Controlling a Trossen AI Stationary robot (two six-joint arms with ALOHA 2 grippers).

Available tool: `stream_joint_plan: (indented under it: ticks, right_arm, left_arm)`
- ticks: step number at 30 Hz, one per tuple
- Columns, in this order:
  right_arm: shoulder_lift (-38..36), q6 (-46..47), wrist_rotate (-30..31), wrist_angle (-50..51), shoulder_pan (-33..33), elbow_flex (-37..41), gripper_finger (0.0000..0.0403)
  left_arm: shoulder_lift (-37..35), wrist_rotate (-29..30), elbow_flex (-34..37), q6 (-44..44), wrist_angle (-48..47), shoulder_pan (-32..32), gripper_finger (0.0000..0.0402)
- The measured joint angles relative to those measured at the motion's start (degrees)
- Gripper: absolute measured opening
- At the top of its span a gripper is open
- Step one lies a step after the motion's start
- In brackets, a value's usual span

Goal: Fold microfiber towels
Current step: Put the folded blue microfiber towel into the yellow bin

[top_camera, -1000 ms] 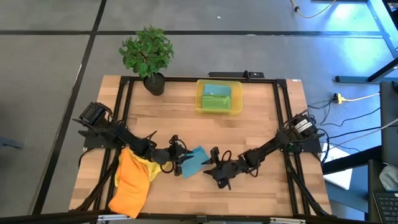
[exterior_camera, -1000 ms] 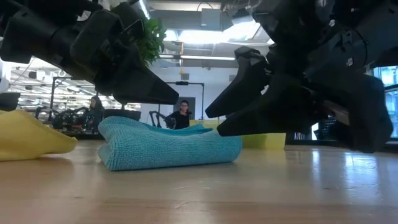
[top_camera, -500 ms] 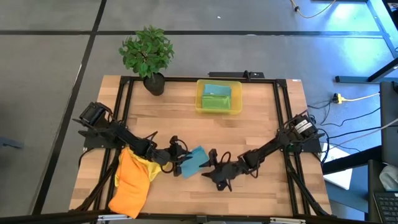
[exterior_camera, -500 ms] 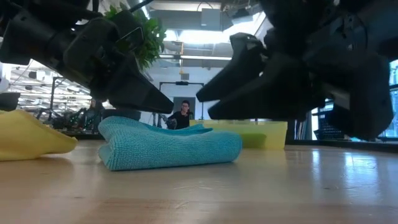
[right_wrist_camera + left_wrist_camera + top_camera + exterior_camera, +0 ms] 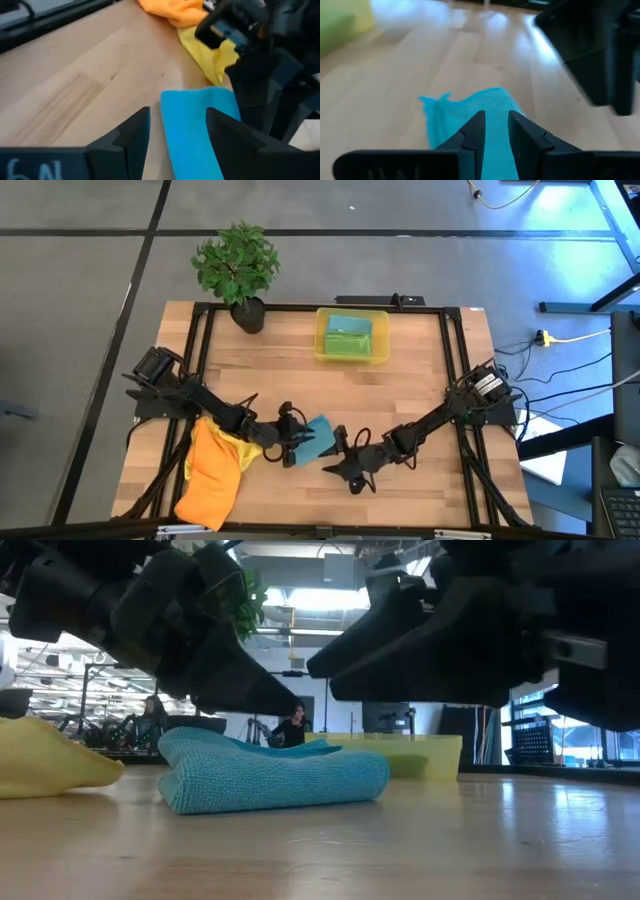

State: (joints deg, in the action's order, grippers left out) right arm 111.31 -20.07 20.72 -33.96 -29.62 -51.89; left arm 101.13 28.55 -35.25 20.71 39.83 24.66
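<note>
A teal-blue microfiber towel [image 5: 314,434] lies folded in several layers near the table's front middle, flat on the wood [image 5: 270,776]. My left gripper [image 5: 295,448] hovers just over the towel's left part, fingers a little apart [image 5: 495,134] with nothing between them. My right gripper [image 5: 332,456] hangs above the towel's right end, half open. An orange towel [image 5: 208,475] and a yellow towel [image 5: 238,446] lie crumpled in a heap at the front left.
A translucent yellow bin [image 5: 322,336] at the back middle holds a folded teal towel and a green one. A potted plant [image 5: 237,265] stands at the back left corner. Bare wood lies between the bin and the grippers.
My right gripper has risen from beside the teal towel's right end to well above it and has edged toward the table's left. The towel has stayed as it was.
</note>
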Motion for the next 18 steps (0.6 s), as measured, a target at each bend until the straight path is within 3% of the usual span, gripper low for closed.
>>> stream_joint_plan:
  ticks: [5,11,18]
  right_arm:
    - [0.0,0.3,0.2,1.3,0.0,0.0,0.0194]
    - [0.0,1.3,3.9,6.6,0.0,0.1,0.0194]
    - [1.1,0.6,4.3,6.3,-0.2,-2.1,0.0194]
  left_arm:
    - [2.9,-2.4,-3.1,-2.6,-1.7,-0.3,0.0075]
    - [3.5,-2.0,-3.5,-1.8,-5.3,-0.7,0.0075]
    - [3.5,-0.6,-3.5,-1.8,-7.2,-0.7,0.0075]
